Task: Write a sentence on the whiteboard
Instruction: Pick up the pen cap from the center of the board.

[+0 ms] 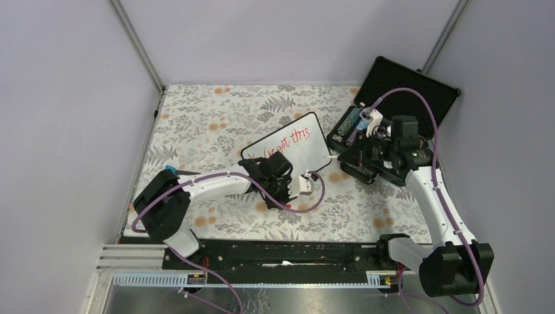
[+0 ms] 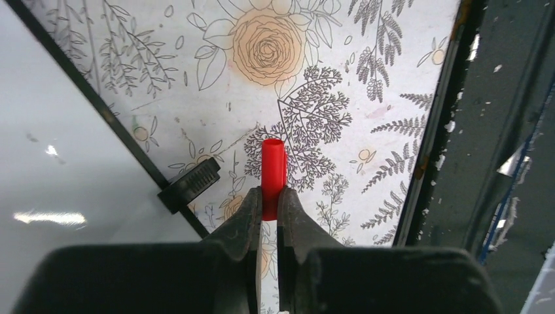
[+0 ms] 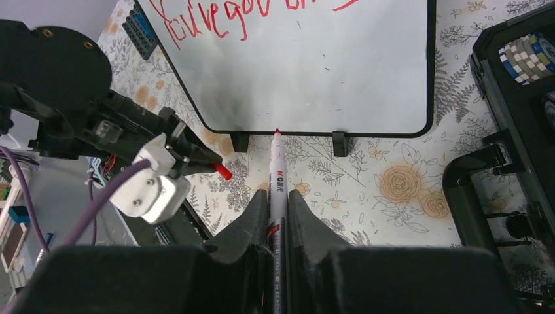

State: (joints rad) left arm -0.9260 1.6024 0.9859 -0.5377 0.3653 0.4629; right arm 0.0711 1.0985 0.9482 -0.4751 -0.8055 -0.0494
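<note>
The whiteboard (image 1: 298, 145) lies on the floral table, with the red sentence (image 1: 283, 144) slanting across it. The right wrist view shows the board (image 3: 314, 72) and part of the sentence (image 3: 216, 19). My right gripper (image 3: 277, 199) is shut on a white marker (image 3: 277, 180), uncapped. Its red tip points at the board's near rim between two black feet. In the top view my right gripper (image 1: 353, 154) sits just right of the board. My left gripper (image 2: 268, 194) is shut on the red marker cap (image 2: 273, 169), over the cloth beside the board's corner (image 2: 59, 163). The top view shows it (image 1: 313, 176) below the board.
An open black case (image 1: 393, 98) with stacked chips (image 3: 527, 55) stands at the right, close behind my right gripper. A blue block (image 3: 139, 29) lies left of the board. A black rail (image 2: 497, 131) runs along the table's near edge.
</note>
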